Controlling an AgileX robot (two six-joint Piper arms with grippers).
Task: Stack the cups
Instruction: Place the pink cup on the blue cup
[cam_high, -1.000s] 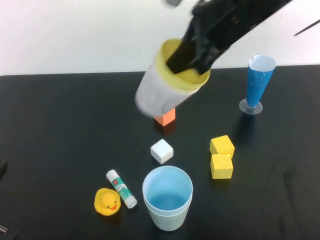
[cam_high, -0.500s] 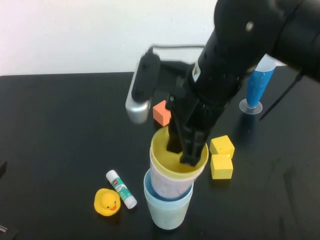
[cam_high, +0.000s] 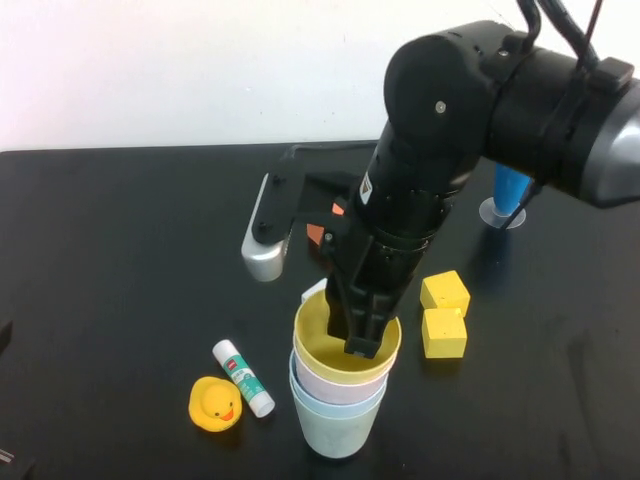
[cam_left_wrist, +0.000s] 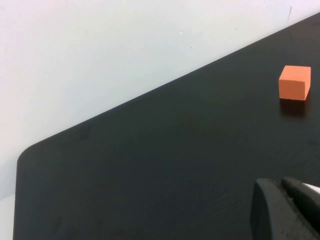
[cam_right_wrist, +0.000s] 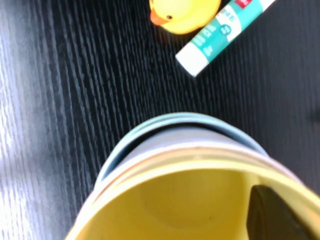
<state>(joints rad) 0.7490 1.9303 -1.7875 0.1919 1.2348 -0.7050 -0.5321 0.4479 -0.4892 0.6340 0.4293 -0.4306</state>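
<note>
Several cups stand nested near the table's front edge. The yellow cup (cam_high: 318, 343) is innermost, inside a pale pink cup (cam_high: 335, 383), a light blue rim (cam_high: 322, 398) and a mint green cup (cam_high: 335, 432). My right gripper (cam_high: 361, 343) reaches down from above and is shut on the yellow cup's rim at its back side. One of its fingers (cam_right_wrist: 272, 215) lies inside against the yellow wall (cam_right_wrist: 165, 200). The outer finger is hidden. My left gripper (cam_left_wrist: 287, 200) is shut and empty over bare table at the far left.
Two yellow blocks (cam_high: 444, 292) (cam_high: 443, 333) lie right of the stack. A glue stick (cam_high: 243, 377) and a rubber duck (cam_high: 214, 403) lie to its left. An orange block (cam_high: 318, 235), a white block (cam_high: 312, 292) and a blue cone (cam_high: 510, 190) are partly behind my right arm.
My right arm carried the yellow and pink cups down from above the table's middle into the blue cup at the front. They now sit deep in the stack. The left arm stayed still.
</note>
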